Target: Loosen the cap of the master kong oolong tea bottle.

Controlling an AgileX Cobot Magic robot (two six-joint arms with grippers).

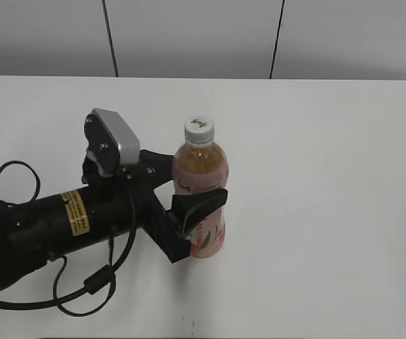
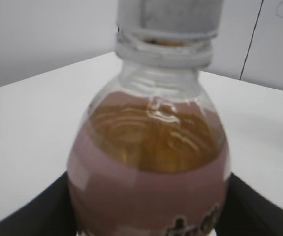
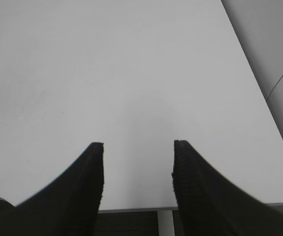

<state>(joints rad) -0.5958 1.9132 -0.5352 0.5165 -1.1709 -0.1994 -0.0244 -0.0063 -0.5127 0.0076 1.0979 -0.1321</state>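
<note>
Bottle: the tea bottle (image 1: 200,191) stands upright a little left of the middle of the white table (image 1: 330,176) in the outside view, pink label round its body, amber tea showing above it.
Cap: the white cap (image 1: 198,128) sits on the neck, seemingly screwed down; in the left wrist view it fills the top centre (image 2: 168,17), blurred.
Left gripper: the left gripper (image 1: 188,187) comes in from the lower left and has its two black fingers (image 1: 199,205) either side of the bottle's body, clamped on the label area well below the cap.
Right gripper: the right gripper (image 3: 137,187) has its jaws apart with nothing between them, looking down on bare table near the edge; it does not show in the outside view.
Step in hand: bracing the bottle, as I judge it; the cap itself looks untouched.
Next move: the right gripper likely needs to come over the cap, close on its narrow rim and twist, while the left holds the body firm against turning.
</note>
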